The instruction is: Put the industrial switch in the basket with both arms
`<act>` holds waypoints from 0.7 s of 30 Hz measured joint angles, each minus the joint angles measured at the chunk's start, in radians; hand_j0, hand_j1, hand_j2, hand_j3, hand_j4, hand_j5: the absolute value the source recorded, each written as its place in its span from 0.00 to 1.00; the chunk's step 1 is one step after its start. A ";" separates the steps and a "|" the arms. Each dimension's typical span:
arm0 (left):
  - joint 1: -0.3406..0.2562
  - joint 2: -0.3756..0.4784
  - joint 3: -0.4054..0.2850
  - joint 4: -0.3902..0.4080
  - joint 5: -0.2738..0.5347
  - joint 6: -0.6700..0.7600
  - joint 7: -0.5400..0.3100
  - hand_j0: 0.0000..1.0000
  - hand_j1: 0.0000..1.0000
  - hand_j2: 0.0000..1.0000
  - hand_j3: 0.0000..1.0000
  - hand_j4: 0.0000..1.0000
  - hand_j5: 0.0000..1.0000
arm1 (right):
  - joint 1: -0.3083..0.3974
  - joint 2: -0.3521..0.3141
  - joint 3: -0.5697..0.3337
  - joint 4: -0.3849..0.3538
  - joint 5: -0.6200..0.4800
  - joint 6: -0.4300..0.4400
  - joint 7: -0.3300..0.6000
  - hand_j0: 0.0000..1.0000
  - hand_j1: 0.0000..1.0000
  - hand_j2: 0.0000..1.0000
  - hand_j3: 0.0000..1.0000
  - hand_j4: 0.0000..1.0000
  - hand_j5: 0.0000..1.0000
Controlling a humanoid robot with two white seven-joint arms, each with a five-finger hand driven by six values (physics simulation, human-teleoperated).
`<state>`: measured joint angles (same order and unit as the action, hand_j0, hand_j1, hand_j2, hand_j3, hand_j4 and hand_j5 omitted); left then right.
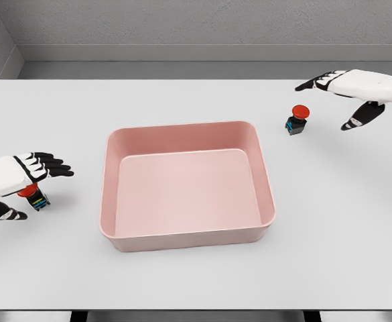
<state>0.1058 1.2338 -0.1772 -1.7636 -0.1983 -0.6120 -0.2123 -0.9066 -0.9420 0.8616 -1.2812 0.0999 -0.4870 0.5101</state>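
From the head camera I see a white tabletop [182, 282] with a pink, rounded-corner plastic basket [186, 235] sitting at its centre, open side up and nothing inside it.

At about two o'clock from the basket stands a small industrial switch with a red mushroom button on a dark body [297, 119], upright on the table and well apart from the basket's rim. My right hand [346, 90], white with black fingers, hovers just beyond it at roughly one o'clock from the switch; its fingers are spread wide and hold nothing, and the thumb hangs down clear of the switch.

At nine o'clock from the basket sits a second red-topped switch [33, 196], partly covered by my left hand [21, 176]. That hand lies over the switch with its fingers stretched out flat toward the basket and the thumb lower down near the frame edge; the fingers are extended, not wrapped round the switch. I cannot tell whether the palm touches the button.
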 measured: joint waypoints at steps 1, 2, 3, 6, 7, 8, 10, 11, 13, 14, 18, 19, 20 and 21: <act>0.000 -0.001 0.000 0.000 0.000 0.000 0.000 1.00 1.00 1.00 1.00 1.00 1.00 | 0.000 -0.001 0.001 0.004 0.000 0.000 0.000 1.00 1.00 1.00 1.00 1.00 1.00; 0.000 -0.001 0.000 0.000 0.000 0.000 0.000 1.00 1.00 1.00 1.00 1.00 1.00 | 0.000 -0.001 0.002 0.007 0.000 0.000 0.000 1.00 1.00 1.00 1.00 1.00 1.00; 0.000 -0.001 0.000 0.000 0.000 0.000 0.000 1.00 1.00 1.00 1.00 1.00 1.00 | -0.002 -0.001 0.003 0.009 0.001 -0.001 0.000 1.00 1.00 1.00 1.00 1.00 1.00; -0.002 -0.002 0.001 0.000 -0.001 0.000 0.000 1.00 1.00 1.00 1.00 1.00 1.00 | -0.008 0.000 0.008 0.011 0.004 -0.005 -0.014 1.00 1.00 1.00 1.00 1.00 1.00; -0.003 -0.002 0.002 0.001 -0.002 0.000 0.000 1.00 1.00 1.00 1.00 1.00 1.00 | -0.009 0.000 0.013 0.011 0.004 -0.005 -0.038 1.00 1.00 1.00 1.00 1.00 1.00; -0.011 -0.002 0.003 0.003 -0.004 0.000 0.000 1.00 1.00 1.00 1.00 1.00 1.00 | -0.009 0.000 0.019 0.011 0.004 -0.004 -0.059 1.00 1.00 1.00 1.00 1.00 1.00; -0.015 -0.001 0.004 0.009 -0.009 0.000 -0.001 1.00 1.00 1.00 1.00 1.00 1.00 | -0.014 0.000 0.029 0.013 0.004 -0.003 -0.086 1.00 1.00 1.00 1.00 1.00 1.00; -0.017 -0.001 0.005 0.013 -0.011 0.000 -0.002 1.00 1.00 1.00 1.00 1.00 1.00 | -0.015 0.000 0.033 0.013 0.004 -0.002 -0.094 1.00 1.00 1.00 1.00 1.00 1.00; -0.018 -0.001 0.005 0.026 -0.014 0.000 -0.003 1.00 1.00 1.00 1.00 1.00 1.00 | -0.018 0.000 0.043 0.014 0.004 -0.001 -0.104 1.00 1.00 1.00 1.00 1.00 1.00; -0.018 -0.001 0.005 0.032 -0.016 0.000 -0.004 1.00 1.00 1.00 1.00 1.00 1.00 | -0.023 0.001 0.048 0.014 0.004 0.000 -0.107 1.00 1.00 1.00 1.00 1.00 1.00; -0.020 -0.004 0.005 0.066 -0.022 0.000 -0.006 1.00 1.00 1.00 1.00 1.00 1.00 | -0.044 0.038 0.059 0.035 0.005 0.004 -0.102 1.00 1.00 1.00 1.00 1.00 1.00; -0.020 -0.005 0.005 0.074 -0.023 0.000 -0.006 1.00 1.00 1.00 1.00 1.00 1.00 | -0.046 0.051 0.061 0.044 0.007 0.004 -0.096 1.00 1.00 1.00 1.00 1.00 1.00; -0.020 -0.008 0.005 0.084 -0.023 0.000 -0.006 1.00 1.00 1.00 1.00 1.00 1.00 | -0.049 0.061 0.062 0.050 0.008 0.005 -0.090 1.00 1.00 1.00 1.00 1.00 1.00; -0.020 -0.012 0.005 0.093 -0.024 0.000 -0.007 1.00 1.00 1.00 1.00 1.00 1.00 | -0.052 0.068 0.063 0.055 0.009 0.006 -0.079 1.00 1.00 1.00 1.00 1.00 1.00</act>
<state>0.0859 1.2219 -0.1721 -1.6704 -0.2219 -0.6120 -0.2188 -0.9587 -0.8736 0.9242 -1.2258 0.1085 -0.4808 0.4312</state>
